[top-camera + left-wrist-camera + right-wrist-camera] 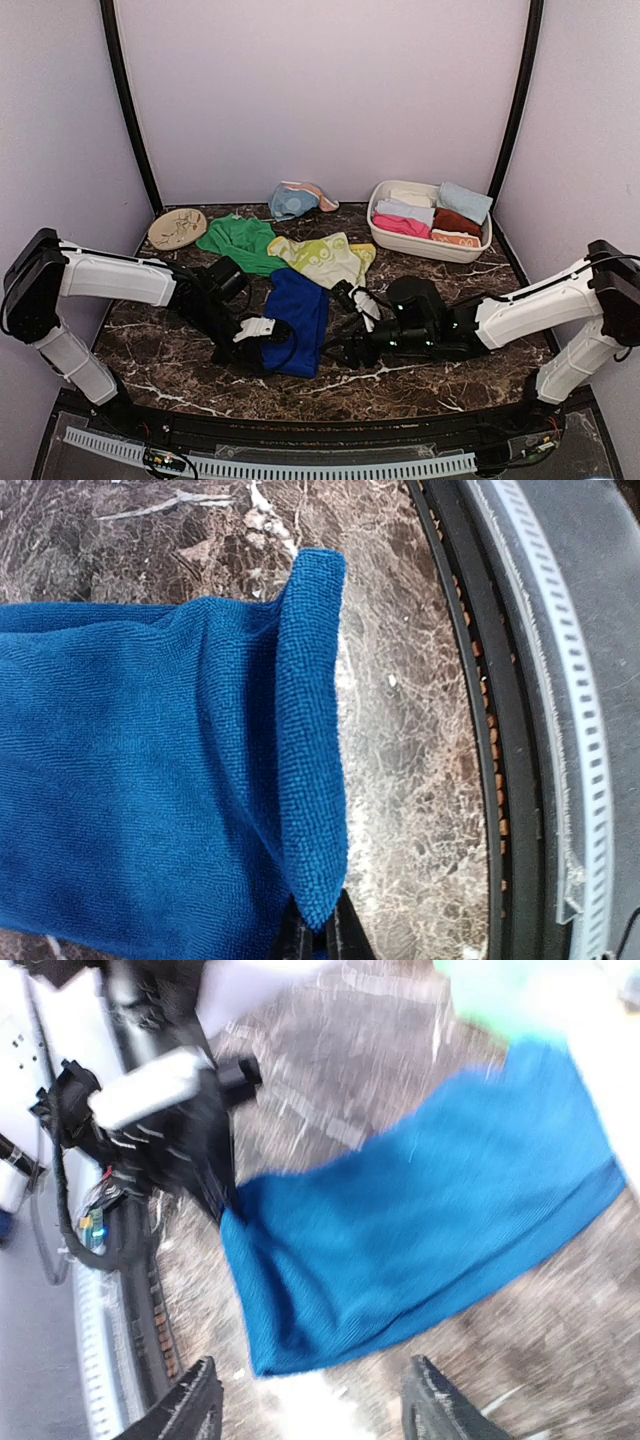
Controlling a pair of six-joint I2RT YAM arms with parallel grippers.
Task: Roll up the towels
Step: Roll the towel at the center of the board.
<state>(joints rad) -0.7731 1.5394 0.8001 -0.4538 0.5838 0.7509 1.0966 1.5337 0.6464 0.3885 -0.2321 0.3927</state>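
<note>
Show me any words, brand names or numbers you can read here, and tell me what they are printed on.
No readable text anywhere.
The tan disc: a drawn pattern, not letters.
The royal blue towel and the white basin: no label showing.
The left arm and the right arm: no legible marking; small coloured parts in the right wrist view are too blurred to read.

The right wrist view is smeared with blur. In the left wrist view the blue towel (150, 780) runs off the left edge, and only the tips of the left gripper (320, 935) show at the bottom.
</note>
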